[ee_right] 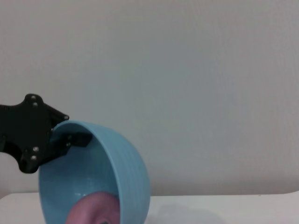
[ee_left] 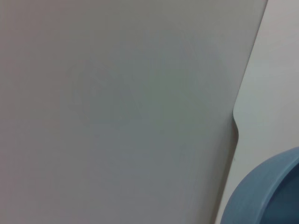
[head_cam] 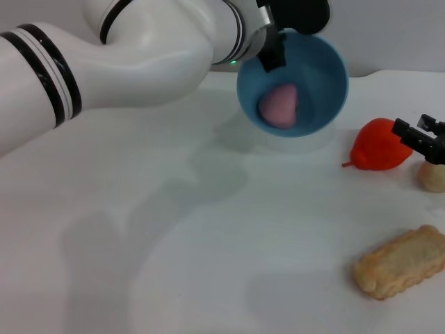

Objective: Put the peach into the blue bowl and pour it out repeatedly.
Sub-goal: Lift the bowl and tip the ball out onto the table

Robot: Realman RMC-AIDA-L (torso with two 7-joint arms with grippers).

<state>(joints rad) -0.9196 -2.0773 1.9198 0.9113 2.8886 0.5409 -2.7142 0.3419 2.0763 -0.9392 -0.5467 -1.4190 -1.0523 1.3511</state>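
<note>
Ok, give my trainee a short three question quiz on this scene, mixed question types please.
1. True or false: the small pink peach lies inside the tilted light-blue plastic bowl.
2. Which gripper holds the bowl's rim? A) left gripper B) right gripper
3. Fill in: the right gripper sits next to the red-orange pointed ____.

Key: 1 true; 2 A; 3 fruit.

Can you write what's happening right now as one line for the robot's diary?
left gripper: shut on blue bowl rim, tilted | peach: inside bowl | right gripper: idle near red fruit
</note>
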